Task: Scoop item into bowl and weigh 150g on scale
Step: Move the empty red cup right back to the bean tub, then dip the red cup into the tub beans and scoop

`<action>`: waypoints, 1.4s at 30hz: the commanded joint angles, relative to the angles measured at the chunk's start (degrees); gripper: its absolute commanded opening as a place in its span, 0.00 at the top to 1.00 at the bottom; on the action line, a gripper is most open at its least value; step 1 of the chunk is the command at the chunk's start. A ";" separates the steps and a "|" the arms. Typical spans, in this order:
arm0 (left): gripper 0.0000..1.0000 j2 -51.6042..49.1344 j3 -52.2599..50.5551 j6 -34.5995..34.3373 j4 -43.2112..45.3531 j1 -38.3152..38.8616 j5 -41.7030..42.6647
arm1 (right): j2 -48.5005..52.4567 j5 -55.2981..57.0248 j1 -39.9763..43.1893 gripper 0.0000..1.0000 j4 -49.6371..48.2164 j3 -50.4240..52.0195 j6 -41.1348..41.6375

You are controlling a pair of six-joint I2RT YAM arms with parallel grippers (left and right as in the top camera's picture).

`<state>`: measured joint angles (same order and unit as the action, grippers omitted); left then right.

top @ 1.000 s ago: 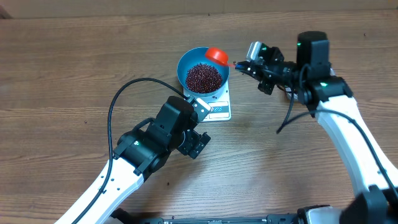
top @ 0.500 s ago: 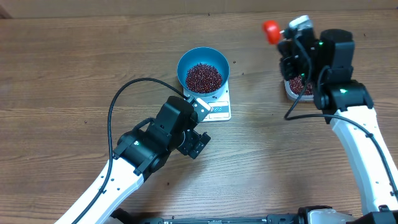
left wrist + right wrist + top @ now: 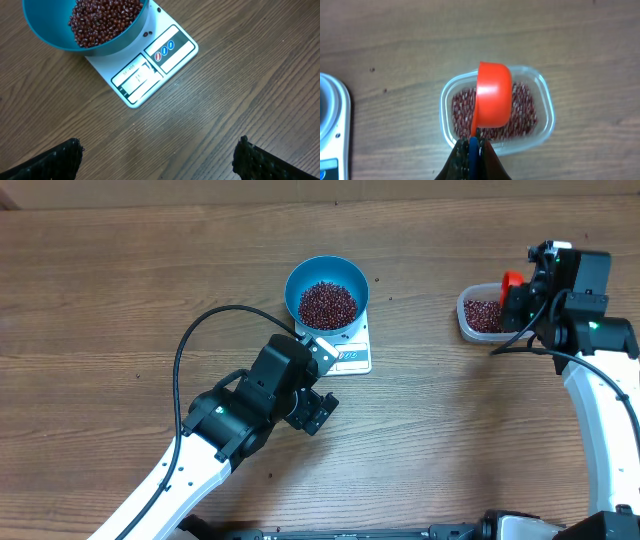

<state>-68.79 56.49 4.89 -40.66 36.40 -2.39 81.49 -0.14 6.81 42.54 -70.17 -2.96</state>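
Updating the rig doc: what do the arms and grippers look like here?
Both arms match: white link shells, black joint housings. The left arm has a black cable looping off its wrist. The right arm has a thinner black one, plus green lights on its wrist block. Left gripper: black, with rough-textured fingers. Right gripper: dark, narrow fingers. No markings legible.
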 commanded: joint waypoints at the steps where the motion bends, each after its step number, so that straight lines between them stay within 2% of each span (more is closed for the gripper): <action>1: 0.01 -0.44 -0.11 0.70 0.20 -0.04 -0.39 | -1.14 0.55 0.02 0.96 1.99 -1.46 1.70; 6: 0.01 -0.44 -0.11 0.70 0.20 -0.04 -0.39 | 0.00 2.10 0.02 0.96 4.79 -0.87 1.66; 20: 0.01 -0.44 -0.11 0.70 0.20 -0.04 -0.39 | 9.86 2.56 0.02 0.96 1.01 1.18 1.70; 27: 0.01 -0.44 -0.11 0.70 0.22 -0.04 -0.39 | 10.25 -8.02 0.02 0.96 0.17 1.18 1.66; 33: 0.01 -0.44 -0.11 0.70 0.20 -0.04 -0.39 | 10.25 -7.67 0.02 0.96 0.24 1.18 -0.28; 37: 0.01 -0.44 -0.11 0.70 0.20 -0.04 -0.39 | 10.25 -2.27 0.02 0.96 -0.46 1.18 -0.28; 42: 0.01 -0.44 -0.11 0.70 0.22 -0.04 -0.39 | 10.25 -3.85 0.02 0.96 -0.55 1.18 -0.31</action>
<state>-68.79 56.49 4.89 -40.69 36.40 -2.39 91.68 -4.08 6.76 42.41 -69.21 -2.83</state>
